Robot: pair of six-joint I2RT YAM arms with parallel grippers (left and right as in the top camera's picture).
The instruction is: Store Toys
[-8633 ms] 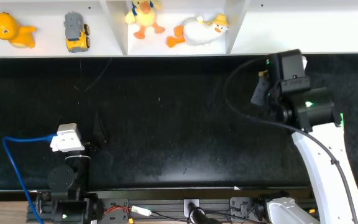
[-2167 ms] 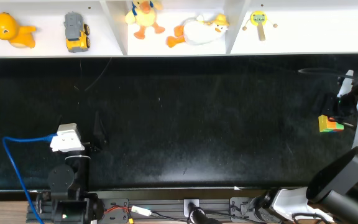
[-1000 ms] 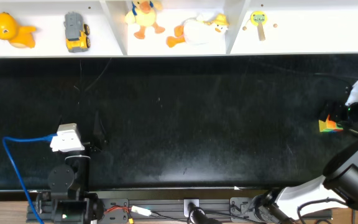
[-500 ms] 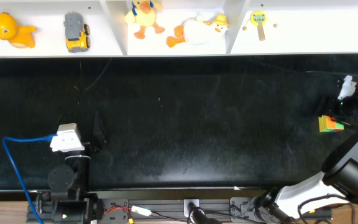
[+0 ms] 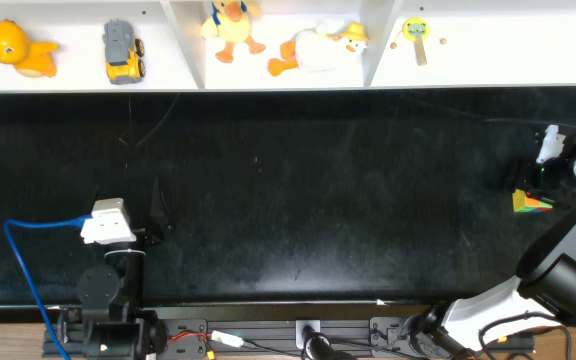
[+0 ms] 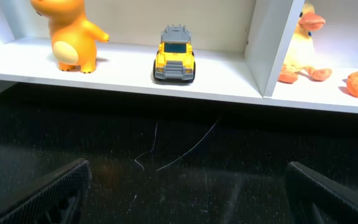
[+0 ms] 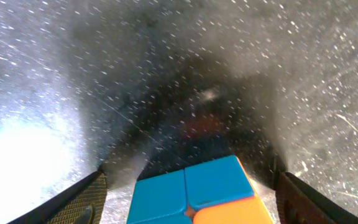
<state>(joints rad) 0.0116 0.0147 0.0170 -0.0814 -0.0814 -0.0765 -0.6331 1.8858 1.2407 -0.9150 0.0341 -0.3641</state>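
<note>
**One toy left to shelve**

Five toys are already sitting in the white shelf [image 5: 288, 82]: an orange figure [image 5: 18, 47], a yellow truck [image 5: 123, 52], a plush duck [image 5: 233, 28], a white plush goose [image 5: 320, 50] and a rattle [image 5: 416, 35]. The puzzle cube [image 7: 197, 193] is lying on the black table [image 5: 318, 200] at its far right. The right gripper [image 7: 189, 177] is straddling it, fingers spread and not clamping. The left gripper [image 6: 186, 167] is gaping wide, carrying nothing.
</note>
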